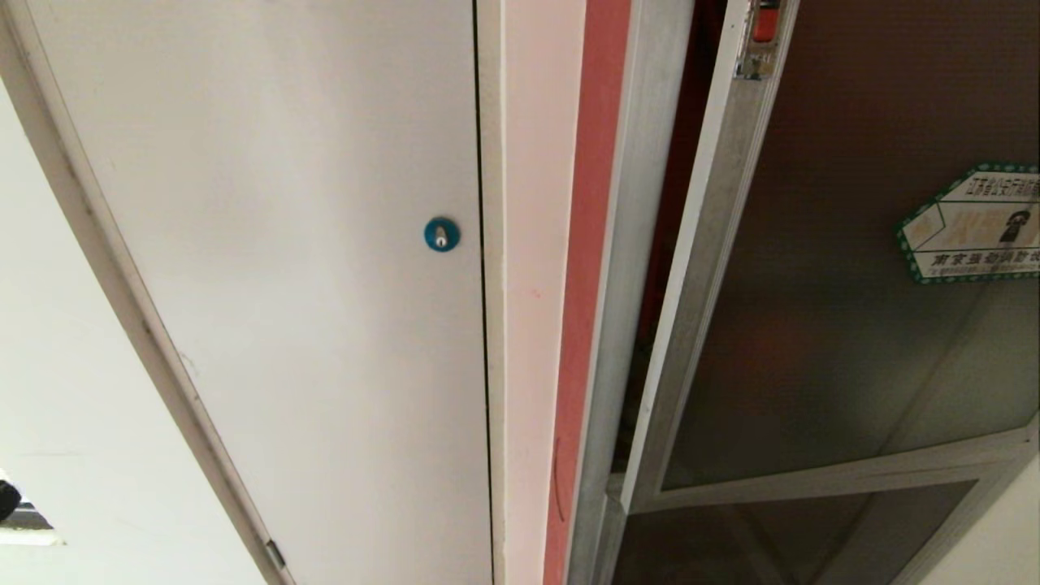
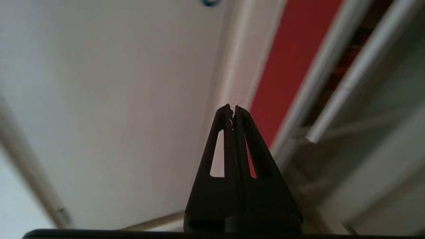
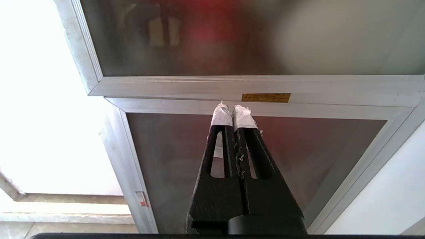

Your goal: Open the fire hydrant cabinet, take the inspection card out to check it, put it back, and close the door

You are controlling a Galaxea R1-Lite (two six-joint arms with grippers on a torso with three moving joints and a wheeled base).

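Observation:
The fire hydrant cabinet [image 1: 626, 244] shows as a silver aluminium frame right of centre in the head view. Its door [image 1: 829, 325], dark tinted glass with a green-bordered sticker [image 1: 975, 223] and a red latch [image 1: 765, 20], stands slightly ajar, and a dark red gap shows along its edge. The inspection card is hidden. My left gripper [image 2: 232, 108] is shut and empty. It points at the pale strip between the white panel and the cabinet frame [image 2: 315, 83]. My right gripper [image 3: 232, 108], with white-wrapped tips, is shut and empty before the bar below the door's glass [image 3: 232, 33]. Neither arm shows in the head view.
A plain white door [image 1: 284, 244] with a blue round lock [image 1: 442, 234] fills the left. A red painted strip [image 1: 589, 244] runs beside the cabinet frame. Below the door is a smaller dark glass panel [image 3: 166, 159] with its own small latch [image 3: 142, 199] and a yellow label [image 3: 266, 97].

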